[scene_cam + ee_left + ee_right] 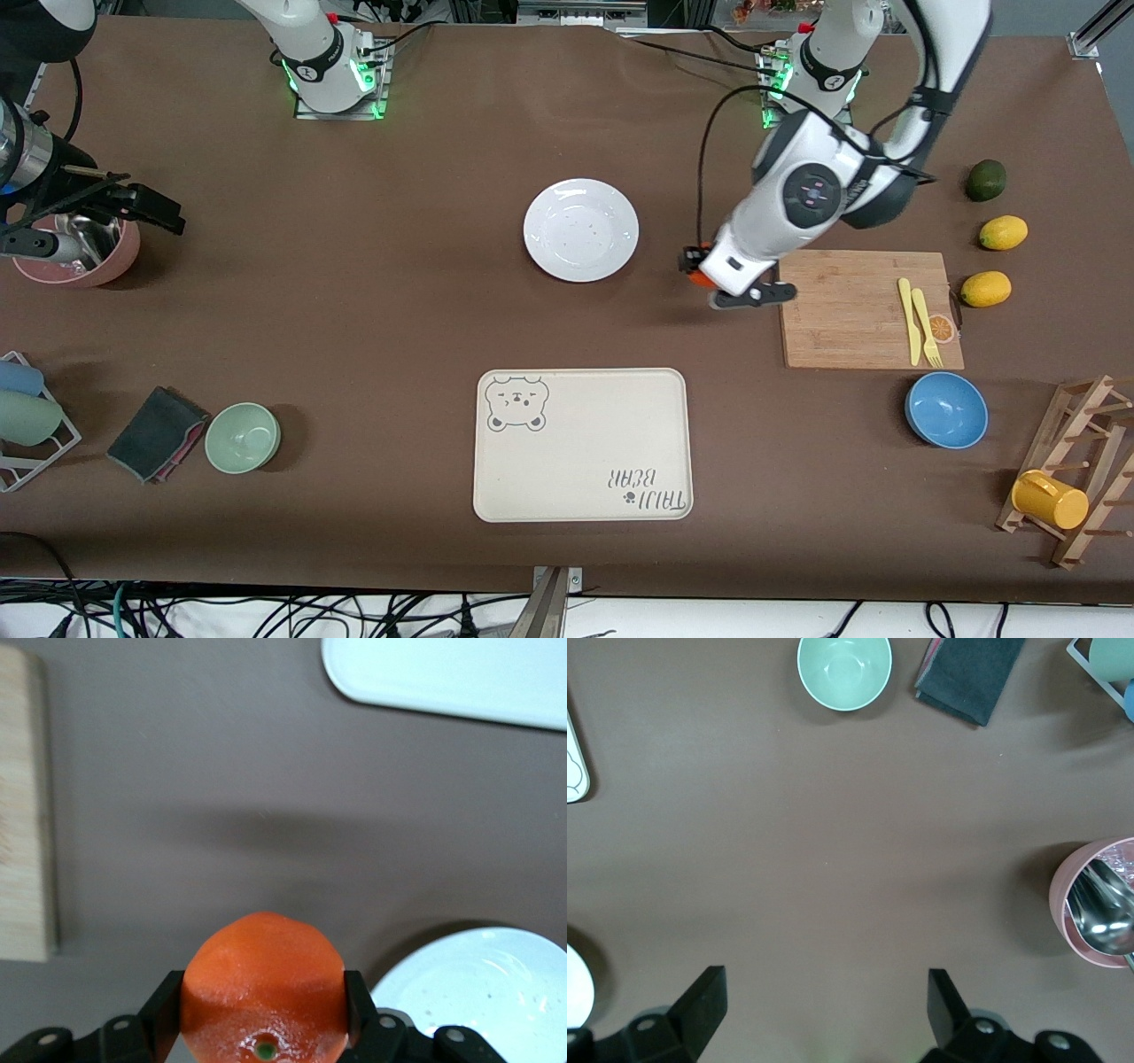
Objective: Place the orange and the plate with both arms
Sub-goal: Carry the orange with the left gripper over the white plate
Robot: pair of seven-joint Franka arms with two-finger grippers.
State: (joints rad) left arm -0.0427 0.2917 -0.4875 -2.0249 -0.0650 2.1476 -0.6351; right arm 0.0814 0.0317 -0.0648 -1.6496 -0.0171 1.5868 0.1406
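My left gripper [702, 271] is shut on the red-orange orange [699, 279], holding it over the brown table between the white plate [580, 229] and the cutting board. In the left wrist view the orange [263, 988] sits squeezed between both black fingers [159, 1014], with the plate [483, 992] beside it. My right gripper [158, 213] waits open and empty at the right arm's end of the table, next to a pink bowl; its wrist view shows the jaws [824, 983] wide apart over bare table.
A beige bear-print tray [582, 445] lies nearer the front camera than the plate. A wooden cutting board [864, 308] holds yellow cutlery. There are also a blue bowl [946, 409], lemons [1003, 232], a dark green fruit [985, 180], a green bowl [243, 437], a dark cloth [156, 432] and a pink bowl [84, 251].
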